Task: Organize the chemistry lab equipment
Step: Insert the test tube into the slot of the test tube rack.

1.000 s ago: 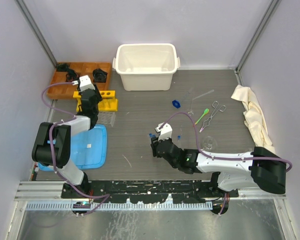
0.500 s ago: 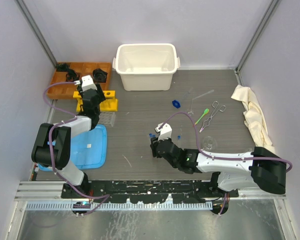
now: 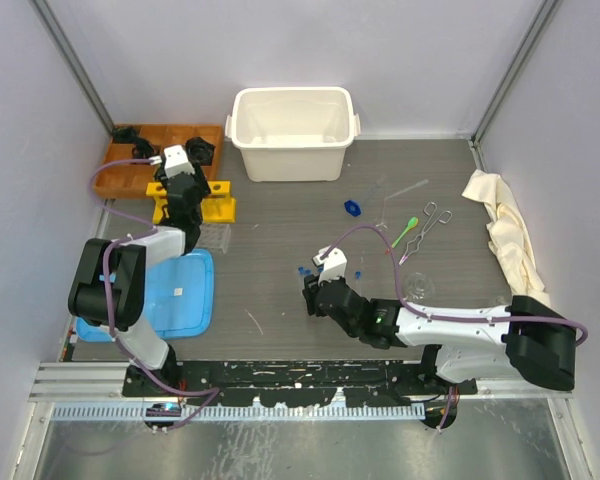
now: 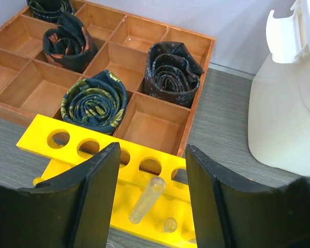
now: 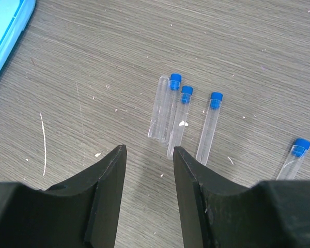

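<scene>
Two pincers are open, and nothing is held between their fingers. The left gripper [image 4: 151, 155] hangs over the yellow tube rack [image 4: 74, 140]. Its black fingers hide part of the rack from the wrist camera. One clear glass tube [image 4: 147, 199] sits tilted in a hole of the rack, and it shows in the gap between the two fingers. Right behind the rack is a wooden tray [image 4: 144, 124] with dark rolls [image 4: 168, 75] in some of its boxes. A white tub [image 3: 290, 162] stands to the right of that tray.

The right gripper [image 5: 149, 152] hangs low over the grey table [image 3: 280, 230], near the middle. Just ahead of it, glass tubes [image 5: 176, 121] lie side by side on the table. Four blue caps [image 5: 216, 96] show on them. Farther right are a green spoon [image 3: 408, 228], metal forceps [image 3: 432, 222] and a small glass flask [image 3: 417, 287], all near each other. A cream cloth [image 3: 505, 225] is bunched at the right edge. A blue tray [image 3: 180, 300] lies by the left arm, in front of the rack.
</scene>
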